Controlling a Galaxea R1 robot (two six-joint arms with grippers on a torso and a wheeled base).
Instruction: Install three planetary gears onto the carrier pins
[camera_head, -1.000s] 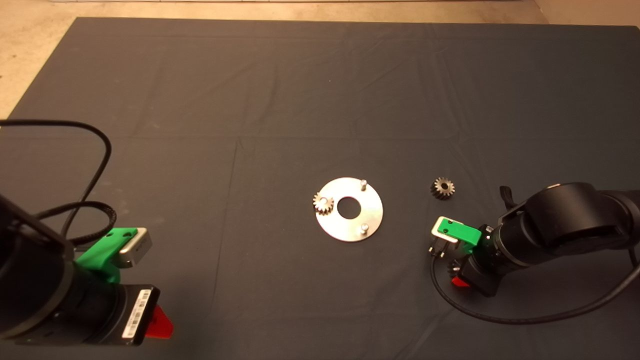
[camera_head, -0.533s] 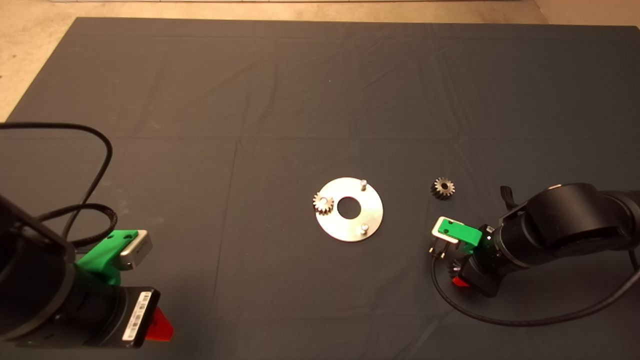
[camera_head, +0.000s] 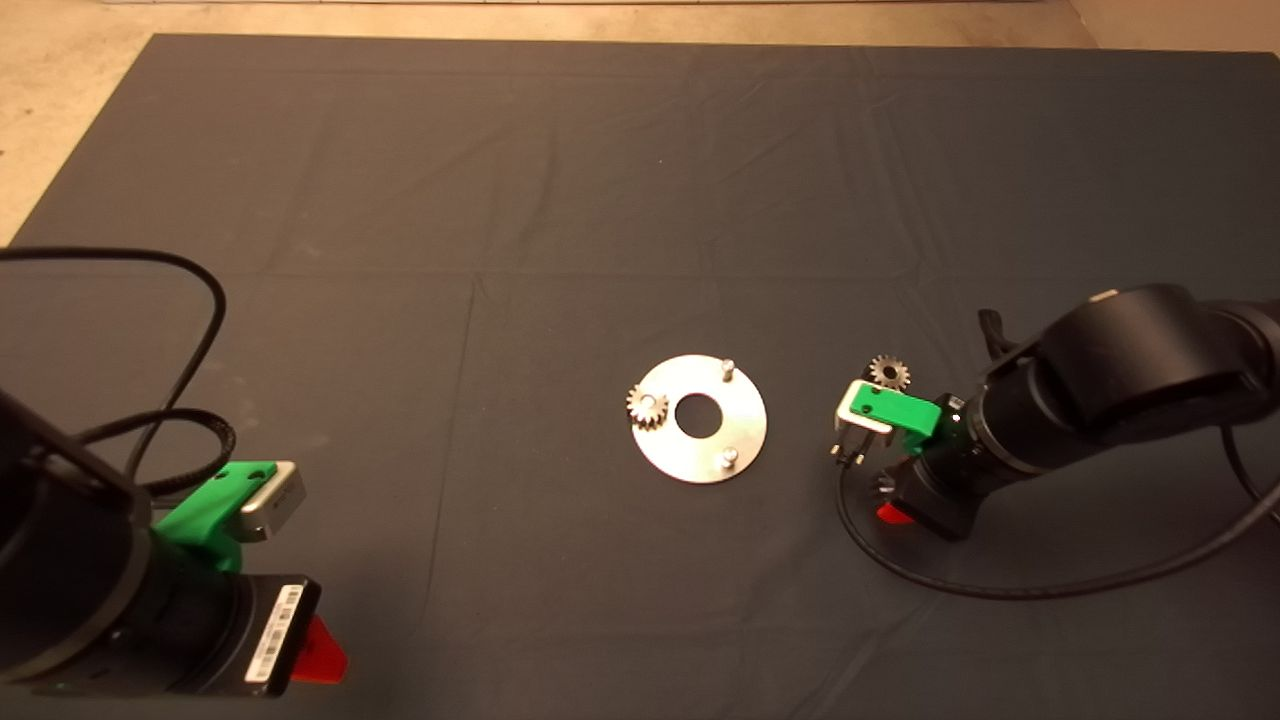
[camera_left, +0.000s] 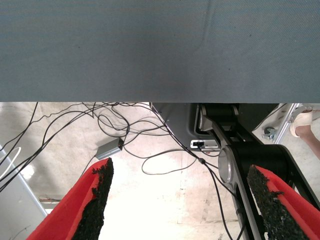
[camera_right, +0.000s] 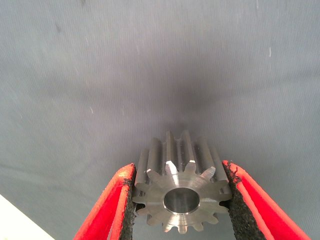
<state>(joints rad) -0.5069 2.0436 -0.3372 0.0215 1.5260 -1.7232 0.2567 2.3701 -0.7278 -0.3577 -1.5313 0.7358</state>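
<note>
since a second ago the right gripper (camera_right: 180, 200) has carried its clamped gear (camera_right: 181, 192) up off the mat, toward the disc (camera_head: 700, 418). beyond it lies a loose gear (camera_head: 888, 372); left gripper (camera_left: 180, 200) parked, fingers wide.

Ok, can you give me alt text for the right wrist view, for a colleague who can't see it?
A small silver toothed metal gear with a centre hole sits gripped between the right gripper's red jaws with black pads, which press on its teeth from both sides. Behind it lies the dark grey mat, with a bright white patch past its edge at bottom left.
</note>
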